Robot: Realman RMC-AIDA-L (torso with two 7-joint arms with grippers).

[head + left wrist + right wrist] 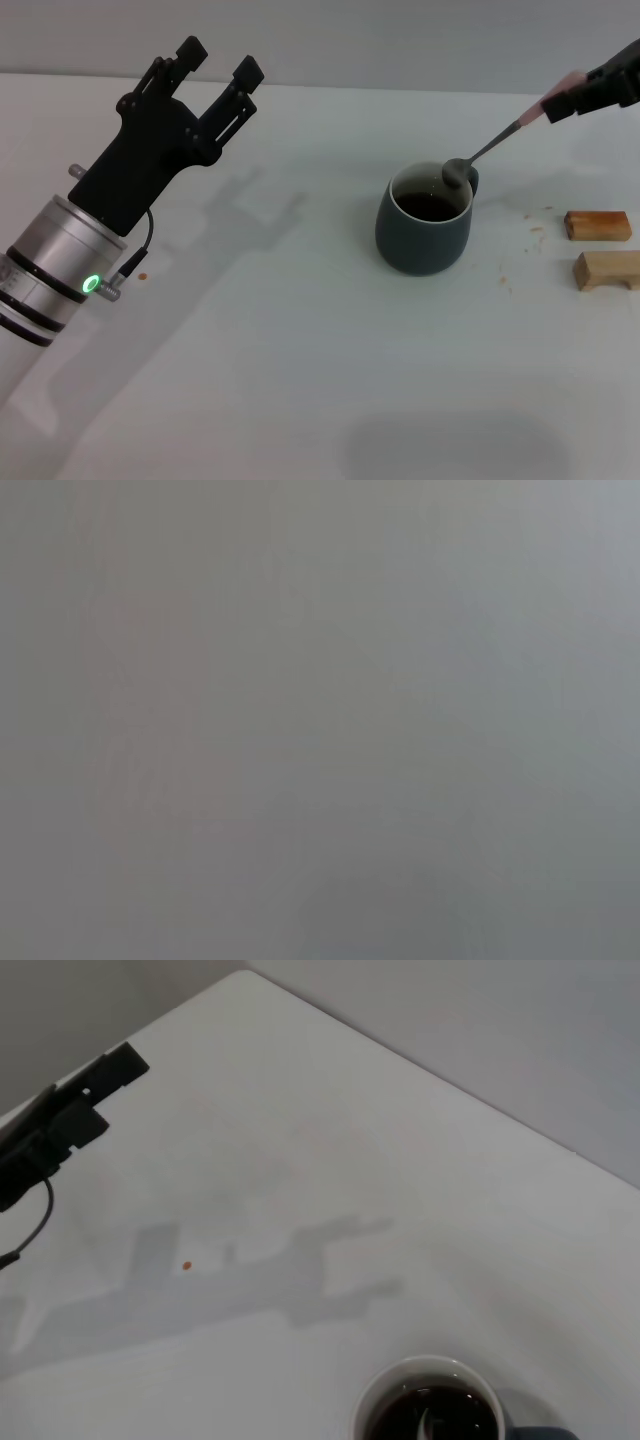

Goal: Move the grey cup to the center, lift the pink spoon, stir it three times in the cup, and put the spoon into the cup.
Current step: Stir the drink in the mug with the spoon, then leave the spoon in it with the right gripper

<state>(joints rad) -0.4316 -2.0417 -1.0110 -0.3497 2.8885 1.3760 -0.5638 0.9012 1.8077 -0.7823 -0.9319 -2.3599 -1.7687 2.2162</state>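
The grey cup stands right of the table's middle and holds dark liquid. Its white rim also shows in the right wrist view. My right gripper reaches in from the upper right edge, shut on the pink handle of the pink spoon. The spoon slants down to the left. Its silver bowl sits at the cup's far rim, and I cannot tell whether it touches the liquid. My left gripper is raised over the table's left side, open and holding nothing. The left wrist view shows only flat grey.
Two tan wooden blocks lie right of the cup, with small crumbs between them and it. An orange speck marks the table near the left arm. The table's far edge meets a grey wall.
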